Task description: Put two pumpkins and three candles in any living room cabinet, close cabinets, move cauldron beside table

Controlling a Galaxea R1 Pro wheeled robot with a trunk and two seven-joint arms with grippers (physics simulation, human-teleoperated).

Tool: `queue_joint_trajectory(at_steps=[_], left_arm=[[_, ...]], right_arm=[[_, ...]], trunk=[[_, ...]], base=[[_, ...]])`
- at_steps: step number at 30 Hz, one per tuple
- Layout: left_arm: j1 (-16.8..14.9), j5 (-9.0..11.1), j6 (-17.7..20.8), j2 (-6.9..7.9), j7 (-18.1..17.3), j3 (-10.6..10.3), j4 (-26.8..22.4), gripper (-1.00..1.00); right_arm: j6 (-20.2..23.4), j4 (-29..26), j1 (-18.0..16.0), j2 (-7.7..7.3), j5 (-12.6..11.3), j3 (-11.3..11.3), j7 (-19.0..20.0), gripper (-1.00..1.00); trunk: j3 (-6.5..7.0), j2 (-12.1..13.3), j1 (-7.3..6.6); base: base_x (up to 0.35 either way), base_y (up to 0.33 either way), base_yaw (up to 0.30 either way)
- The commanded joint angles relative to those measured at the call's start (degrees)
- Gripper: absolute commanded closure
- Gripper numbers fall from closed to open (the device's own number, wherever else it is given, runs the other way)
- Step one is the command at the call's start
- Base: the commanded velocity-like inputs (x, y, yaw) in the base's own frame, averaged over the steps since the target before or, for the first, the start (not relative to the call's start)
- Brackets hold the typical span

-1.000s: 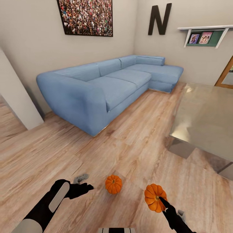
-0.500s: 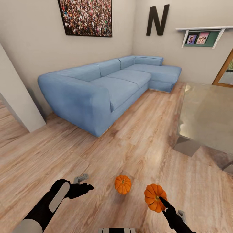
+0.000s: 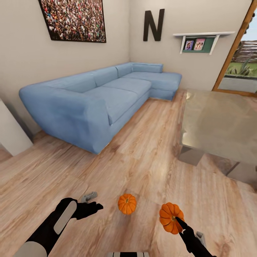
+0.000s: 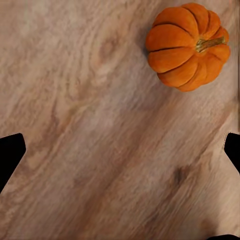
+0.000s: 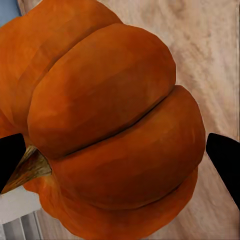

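The left gripper hangs spread and empty over the wooden floor, 1 pumpkin sits on the boards just beside it, likely light, rigid and best pinched across its ribs, while the right gripper clamps the second pumpkin.

Both arms reach forward, low in the head view. The left gripper sits at the end of a black-and-grey forearm, its two fingers spread apart with nothing between the jaws. The right gripper comes up from the lower right, its dark fingers pinching a pumpkin that sits right between the jaws, bulging past both tips.
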Motion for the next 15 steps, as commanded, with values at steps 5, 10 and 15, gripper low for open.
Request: queue_joint_trajectory(at_steps=[5,10,15], left_arm=[[-0.01,0.61,0.09,0.07,0.57,-0.17,-0.10,-1.00],[-0.01,0.61,0.09,0.07,0.57,-0.12,-0.10,-1.00],[-0.01,0.61,0.09,0.07,0.57,-0.12,-0.10,-1.00]], right_arm=[[0.57,0.11,-0.04,0.00,-0.64,0.26,0.15,1.00],[0.57,0.12,-0.04,0.02,-0.62,0.26,0.15,1.00],[0.57,0.12,-0.04,0.01,-0.63,0.26,0.15,1.00]], trunk=[[0.16,-0.02,-0.01],[0.37,-0.02,-0.01],[0.59,-0.02,-0.01]], base=[[0.000,0.000,-0.260],[0.035,0.008,-0.260],[0.160,0.105,-0.260]])
